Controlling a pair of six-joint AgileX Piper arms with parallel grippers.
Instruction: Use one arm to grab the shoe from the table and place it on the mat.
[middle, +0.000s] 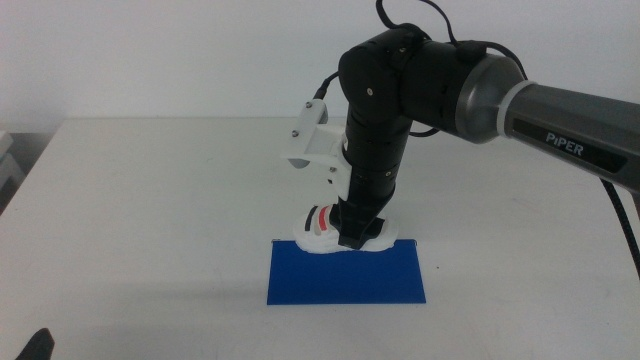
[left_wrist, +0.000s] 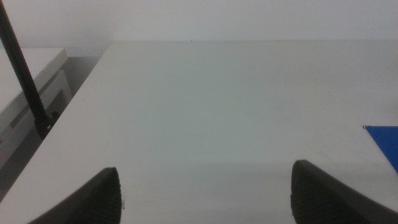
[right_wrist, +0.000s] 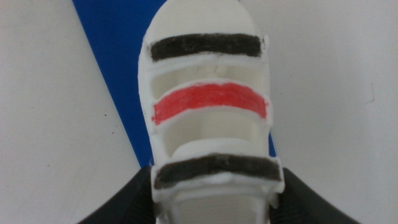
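- My right pincer (middle: 358, 238) sits in the middle of the middle view, low over the far edge of the flat dark blue rectangular mat (middle: 346, 275), reaching down from my black and grey jointed arm (middle: 420, 85) that enters from the right side of the frame.
- It is pinching the small white chunky-soled sandal with black and red straps (right_wrist: 208, 102): in the right wrist view my two dark jaws press against the shoe's sides at one end.
- The shoe's long axis runs straight away from my pincer, along the far edge of the blue mat.
- In the middle view the shoe straddles the mat's upper edge; whether it rests on the mat or hangs just above, I cannot tell.
- I judge the coming move must carry it toward the lower part of the frame, fully onto the mat.
- My left pincer (left_wrist: 205, 190) waits spread wide over bare bench, near the middle view's lower left corner.
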